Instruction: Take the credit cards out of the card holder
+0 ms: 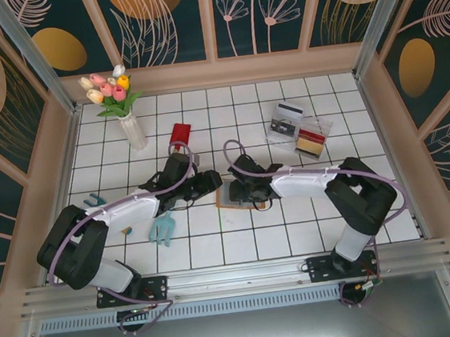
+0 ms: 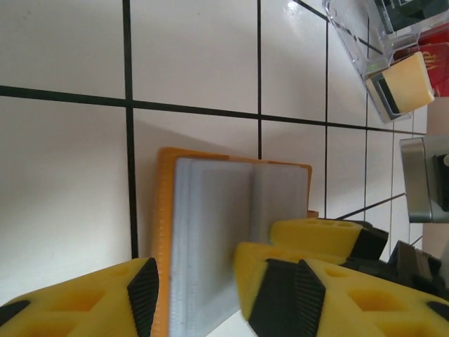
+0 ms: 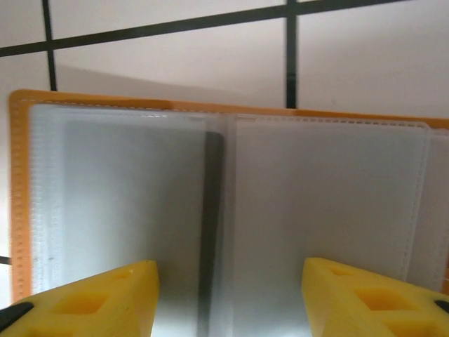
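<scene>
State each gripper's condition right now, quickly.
Left gripper: open, over the holder.
Right gripper: open, over the holder, holding nothing.

Card holder flat on white-tiled table, just toward 6 o'clock of table centre. Lying open, inner side up. Orange-brown cover visible as a thin border along the 12 and 9 o'clock edges in right wrist view. Two greyish translucent pockets side by side, stitched rims, dark fold running 12 to 6 between them. Behind the 9 o'clock pocket's film, darker grey rectangle, straight-edged; card or not, cannot tell.
</scene>
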Controlling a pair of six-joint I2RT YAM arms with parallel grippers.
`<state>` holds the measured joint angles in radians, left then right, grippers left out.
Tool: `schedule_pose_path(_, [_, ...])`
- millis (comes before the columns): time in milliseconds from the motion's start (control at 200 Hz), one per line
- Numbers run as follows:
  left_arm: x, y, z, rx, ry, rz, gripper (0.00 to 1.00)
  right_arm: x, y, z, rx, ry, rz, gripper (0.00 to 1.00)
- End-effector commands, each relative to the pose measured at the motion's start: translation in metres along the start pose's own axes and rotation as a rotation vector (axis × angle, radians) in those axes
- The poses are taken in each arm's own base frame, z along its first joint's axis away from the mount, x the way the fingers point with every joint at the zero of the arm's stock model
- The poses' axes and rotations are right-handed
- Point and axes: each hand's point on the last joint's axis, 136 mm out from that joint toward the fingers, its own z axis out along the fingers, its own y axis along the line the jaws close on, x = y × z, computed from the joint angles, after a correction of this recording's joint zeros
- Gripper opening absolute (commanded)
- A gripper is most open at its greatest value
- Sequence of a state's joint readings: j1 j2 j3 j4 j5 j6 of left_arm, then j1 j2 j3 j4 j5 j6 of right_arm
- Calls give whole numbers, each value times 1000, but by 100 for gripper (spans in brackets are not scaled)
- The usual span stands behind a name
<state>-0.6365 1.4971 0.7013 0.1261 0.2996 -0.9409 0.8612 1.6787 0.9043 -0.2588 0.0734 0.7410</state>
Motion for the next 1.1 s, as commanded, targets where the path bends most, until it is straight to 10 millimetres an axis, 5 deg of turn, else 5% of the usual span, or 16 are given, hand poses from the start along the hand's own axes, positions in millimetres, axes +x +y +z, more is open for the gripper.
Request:
schedule_pose_path(0, [1, -1, 7, 35, -11, -63, 53, 9, -10, 8, 88, 23, -44, 59])
schedule_pose_path(180, [2, -3, 7, 44, -8, -68, 48, 17, -21, 15, 136, 34, -47, 58])
schedule_pose_path(445, [13, -7, 12, 84, 45, -56, 41, 27, -41, 23, 209, 60, -70, 43])
schedule_pose_path(1096, [54, 2, 23, 143, 145, -108, 30, 29, -28, 23, 117, 77, -66, 41])
